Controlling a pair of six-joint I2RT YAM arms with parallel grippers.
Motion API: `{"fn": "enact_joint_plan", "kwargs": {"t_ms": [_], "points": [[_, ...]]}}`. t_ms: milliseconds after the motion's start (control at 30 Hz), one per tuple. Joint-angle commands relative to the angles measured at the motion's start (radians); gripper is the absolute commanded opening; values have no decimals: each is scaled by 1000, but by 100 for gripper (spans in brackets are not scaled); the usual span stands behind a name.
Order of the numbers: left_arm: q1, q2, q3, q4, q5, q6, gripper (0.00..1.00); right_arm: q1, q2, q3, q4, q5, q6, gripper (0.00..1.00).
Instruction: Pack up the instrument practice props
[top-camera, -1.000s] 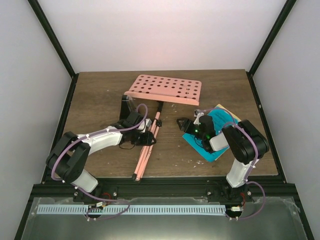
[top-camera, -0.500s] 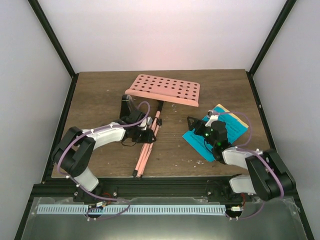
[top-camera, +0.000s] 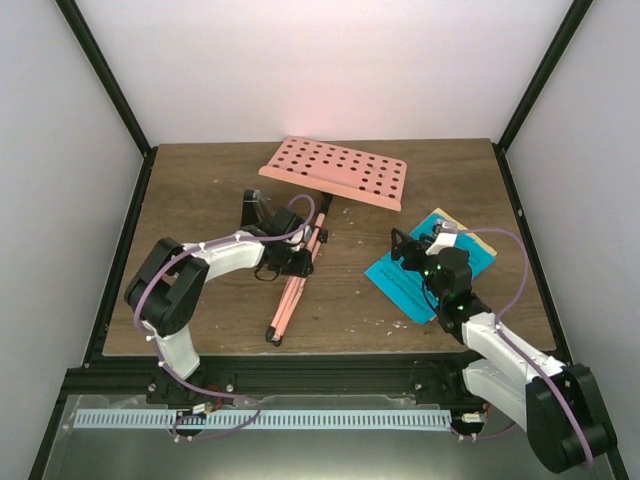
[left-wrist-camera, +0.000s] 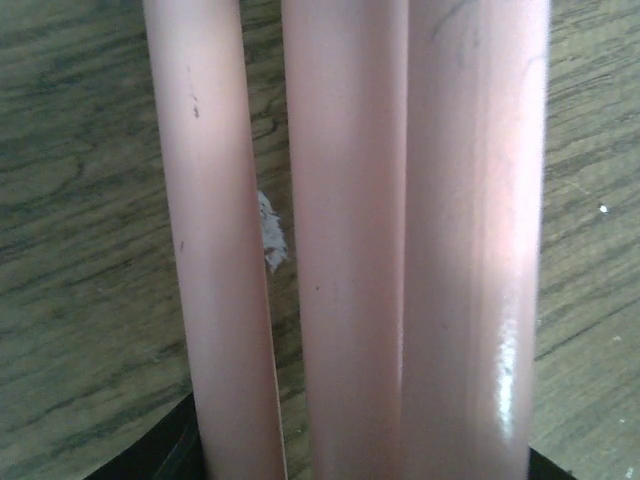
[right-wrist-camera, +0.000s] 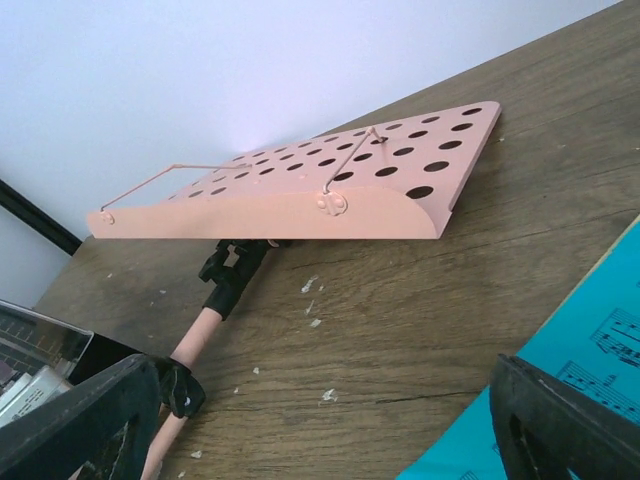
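Observation:
The salmon-pink music stand lies on the table, its perforated desk (top-camera: 335, 172) tilted up at the back and its folded legs (top-camera: 292, 290) running toward the near edge. My left gripper (top-camera: 293, 262) is shut on the legs. In the left wrist view the three pink tubes (left-wrist-camera: 345, 250) fill the frame, hiding most of the fingers. My right gripper (top-camera: 405, 246) is open and holds nothing, hovering at the left end of the blue sheet-music page (top-camera: 400, 288). A yellow page (top-camera: 478, 240) lies partly under the blue one. The black metronome (top-camera: 252, 208) stands left of the legs.
In the right wrist view the desk (right-wrist-camera: 330, 190) hangs over bare wood with small white flecks (right-wrist-camera: 322, 395), and the blue page (right-wrist-camera: 590, 350) is at the lower right. Black frame posts and white walls ring the table (top-camera: 200, 180).
My right gripper has opened wider and drawn right toward the pages as it rose. The left gripper has shifted the stand slightly toward the back.

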Motion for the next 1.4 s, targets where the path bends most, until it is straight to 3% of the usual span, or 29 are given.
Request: {"fn": "enact_joint_plan", "kwargs": {"t_ms": [0,333,1067,1200,1367], "points": [[-9,-19,83,108,-107,93,24,-9,-39,-16,-55,54,-22,91],[-53,32,116,52,-212,121,39,-10,-45,-22,-54,57,-19,91],[-73,45,125,37,-240,104,62,-11,-68,-28,-53,57,-36,92],[-74,-4,123,47,-196,109,70,-10,-65,3,-51,2,-100,93],[-76,-122,182,58,-31,159,79,-12,-34,155,-156,-87,-199,98]]}}
